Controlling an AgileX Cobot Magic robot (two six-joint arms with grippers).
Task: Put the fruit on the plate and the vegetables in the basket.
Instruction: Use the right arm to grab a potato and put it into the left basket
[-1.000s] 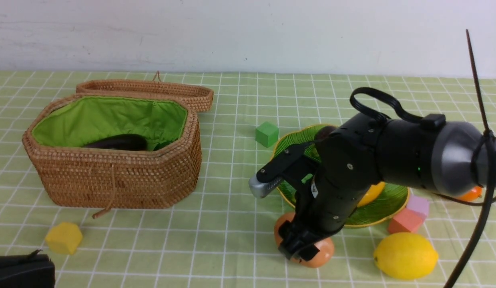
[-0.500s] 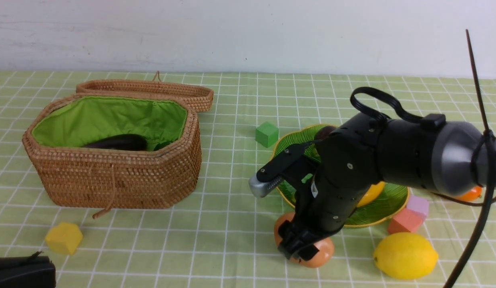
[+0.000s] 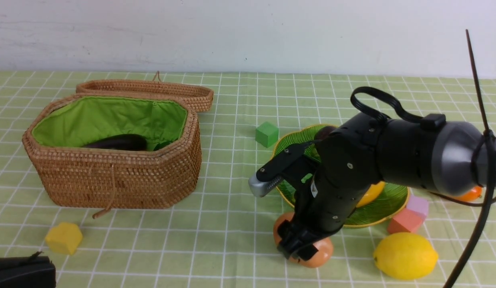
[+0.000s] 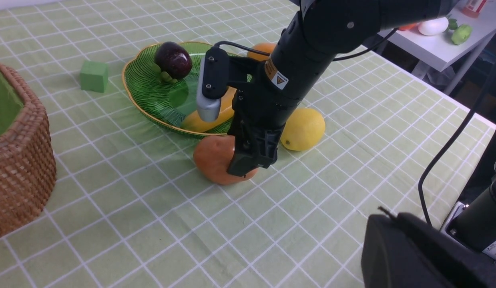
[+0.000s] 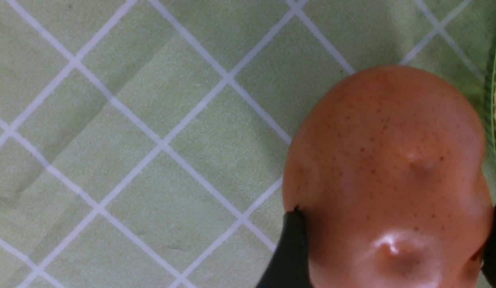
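Right gripper (image 3: 300,250) spread wide, straddling potato (image 4: 211,160), which sits on the cloth just in front of plate (image 3: 376,212). Left gripper (image 3: 31,260) closed, idle.
Risk: smooth round skin and only fingertip contact, so it may squirt out on lift, or clip basket (image 3: 111,180) rim.
Count: 1 basket, 1 plate, 1 eggplant (image 3: 119,142) (in basket), 1 banana (image 4: 195,122), 1 potato, 1 lemon (image 3: 406,255), 1 mango (image 3: 470,194), 1 mangosteen (image 4: 173,60), 4 blocks (image 3: 267,134).

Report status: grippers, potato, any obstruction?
Left gripper shut, off to the side. Right gripper open around potato, down on the cloth by the plate. Nothing between it and the open basket.
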